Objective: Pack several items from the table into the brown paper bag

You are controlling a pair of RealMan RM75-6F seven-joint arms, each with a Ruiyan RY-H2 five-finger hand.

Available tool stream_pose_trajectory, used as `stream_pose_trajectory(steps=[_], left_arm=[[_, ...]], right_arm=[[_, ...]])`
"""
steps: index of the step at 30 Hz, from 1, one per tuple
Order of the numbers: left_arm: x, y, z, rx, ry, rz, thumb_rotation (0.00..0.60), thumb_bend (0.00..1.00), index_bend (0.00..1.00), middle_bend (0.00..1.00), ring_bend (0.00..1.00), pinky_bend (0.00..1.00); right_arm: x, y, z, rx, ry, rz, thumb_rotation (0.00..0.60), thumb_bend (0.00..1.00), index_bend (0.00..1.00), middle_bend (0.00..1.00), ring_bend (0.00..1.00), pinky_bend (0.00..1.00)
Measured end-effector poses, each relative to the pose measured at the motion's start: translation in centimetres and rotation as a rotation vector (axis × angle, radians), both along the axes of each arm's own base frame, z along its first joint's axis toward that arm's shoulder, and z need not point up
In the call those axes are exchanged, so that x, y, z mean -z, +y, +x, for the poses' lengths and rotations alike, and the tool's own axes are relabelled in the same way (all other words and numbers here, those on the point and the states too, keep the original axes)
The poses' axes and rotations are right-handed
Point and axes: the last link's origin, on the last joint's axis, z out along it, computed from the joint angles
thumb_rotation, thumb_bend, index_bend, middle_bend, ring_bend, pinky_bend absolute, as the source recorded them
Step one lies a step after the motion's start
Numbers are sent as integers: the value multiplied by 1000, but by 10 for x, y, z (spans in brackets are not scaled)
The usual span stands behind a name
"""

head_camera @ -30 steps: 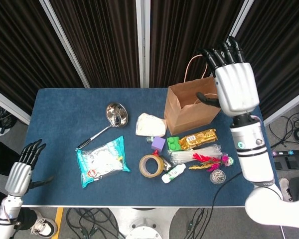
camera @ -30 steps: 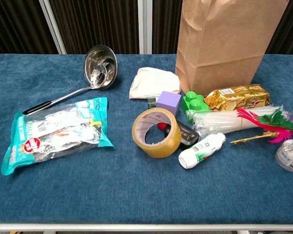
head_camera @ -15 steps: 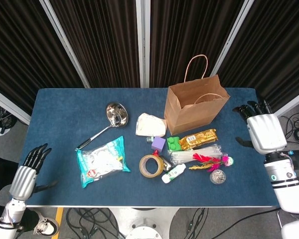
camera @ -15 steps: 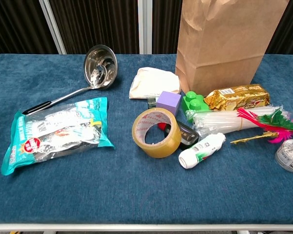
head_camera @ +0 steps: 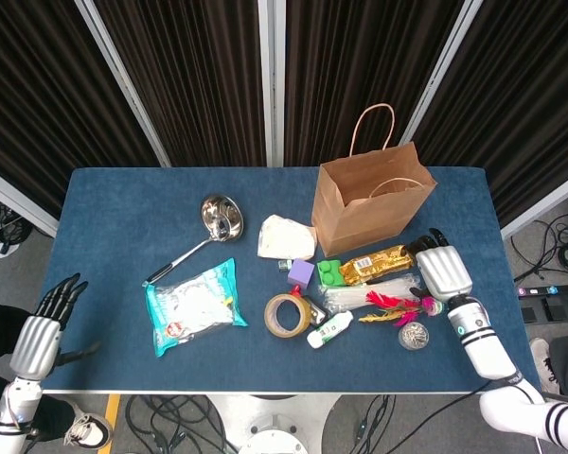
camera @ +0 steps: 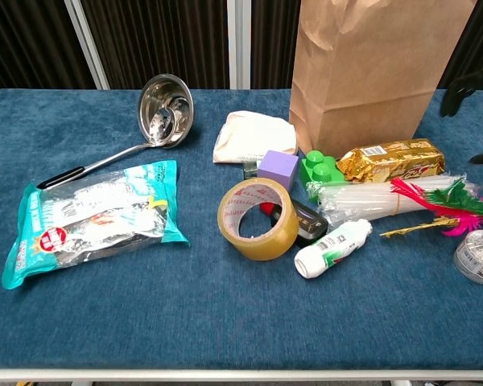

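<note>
Step in hand, I'd say: reach for a first pick. Right hand (head_camera: 442, 272) hovers empty, fingers apart, just beside the gold snack pack (head_camera: 376, 265), which lies at 6 o'clock of the brown paper bag (head_camera: 367, 202) — upright, mouth open. Next move needs a clean grip, then a lift to 12. Left hand (head_camera: 38, 336) idle, fingers spread, holding nothing, off the table's 9 o'clock edge — room there.

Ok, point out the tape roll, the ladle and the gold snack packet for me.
tape roll (camera: 258, 219), chest view, on the brown outer band facing the camera.
ladle (head_camera: 221, 218), head view, inside the steel bowl.
gold snack packet (camera: 390, 159), chest view, middle of the foil wrapper.
</note>
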Motion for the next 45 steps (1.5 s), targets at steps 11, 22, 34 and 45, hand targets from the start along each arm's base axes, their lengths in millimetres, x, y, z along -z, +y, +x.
stream_pose_trajectory(steps=[11, 22, 34, 45], left_arm=[[1, 1, -11, -12, 3, 5, 600, 58, 87, 109, 0, 138], [4, 2, -17, -26, 11, -4, 600, 58, 87, 109, 0, 138], [6, 3, -14, -16, 9, -9, 600, 58, 87, 109, 0, 138], [6, 4, -6, 10, -3, -8, 600, 58, 87, 108, 0, 138]], right_arm=[[45, -24, 9, -43, -23, -8, 600, 0, 335, 293, 159, 58], [75, -36, 7, 4, -1, 33, 600, 19, 330, 286, 150, 47], [85, -41, 8, 21, 9, 39, 600, 138, 474, 510, 380, 211], [52, -29, 25, -80, -77, -61, 600, 182, 525, 542, 407, 256]])
